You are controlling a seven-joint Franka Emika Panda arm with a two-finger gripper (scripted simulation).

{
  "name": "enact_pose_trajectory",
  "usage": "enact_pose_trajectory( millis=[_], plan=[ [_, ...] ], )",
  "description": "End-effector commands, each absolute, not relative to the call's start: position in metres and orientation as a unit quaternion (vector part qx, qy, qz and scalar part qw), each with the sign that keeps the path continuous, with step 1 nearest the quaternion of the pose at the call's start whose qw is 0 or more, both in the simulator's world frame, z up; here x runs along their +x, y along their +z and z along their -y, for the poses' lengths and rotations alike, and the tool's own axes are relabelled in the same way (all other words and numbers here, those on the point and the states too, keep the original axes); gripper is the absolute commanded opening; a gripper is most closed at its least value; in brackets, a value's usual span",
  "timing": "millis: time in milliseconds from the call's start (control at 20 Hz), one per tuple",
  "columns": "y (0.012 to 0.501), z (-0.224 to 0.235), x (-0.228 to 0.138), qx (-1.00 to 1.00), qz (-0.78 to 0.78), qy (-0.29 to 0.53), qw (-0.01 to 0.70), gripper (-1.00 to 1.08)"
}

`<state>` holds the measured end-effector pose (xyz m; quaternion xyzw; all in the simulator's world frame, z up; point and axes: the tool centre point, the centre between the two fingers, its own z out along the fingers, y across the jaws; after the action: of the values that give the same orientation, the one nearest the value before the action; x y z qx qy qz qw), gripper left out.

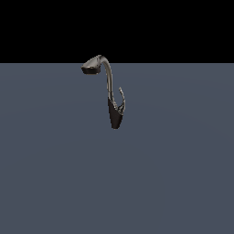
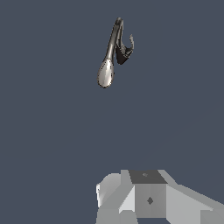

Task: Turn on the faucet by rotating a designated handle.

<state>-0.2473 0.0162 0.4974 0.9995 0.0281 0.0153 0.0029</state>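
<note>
A small dark faucet stands on the grey-blue floor near the middle of the exterior view. Its tapered base carries a slim curved neck, and the flattened spout head points to the exterior view's left. The handle, a thin curved grey lever, rises from the base on the exterior view's right side. In the wrist view the faucet is seen from above, with the spout head and the handle well away from my gripper. Only the gripper's grey and white body shows, and nothing is between its parts.
The flat grey-blue floor stretches around the faucet in every direction. Beyond its far edge the exterior view shows a black backdrop. No other objects are in view.
</note>
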Motion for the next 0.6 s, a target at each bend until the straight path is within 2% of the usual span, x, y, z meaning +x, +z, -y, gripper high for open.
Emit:
enact_pose_trajectory(
  millis=[0,550],
  plan=[
    [0.497,-0.016,-0.247,0.999,-0.028,0.015,0.003,-1.0],
    [0.507,-0.006,-0.237,0.999,-0.031,0.028,0.0,-1.0]
  ],
)
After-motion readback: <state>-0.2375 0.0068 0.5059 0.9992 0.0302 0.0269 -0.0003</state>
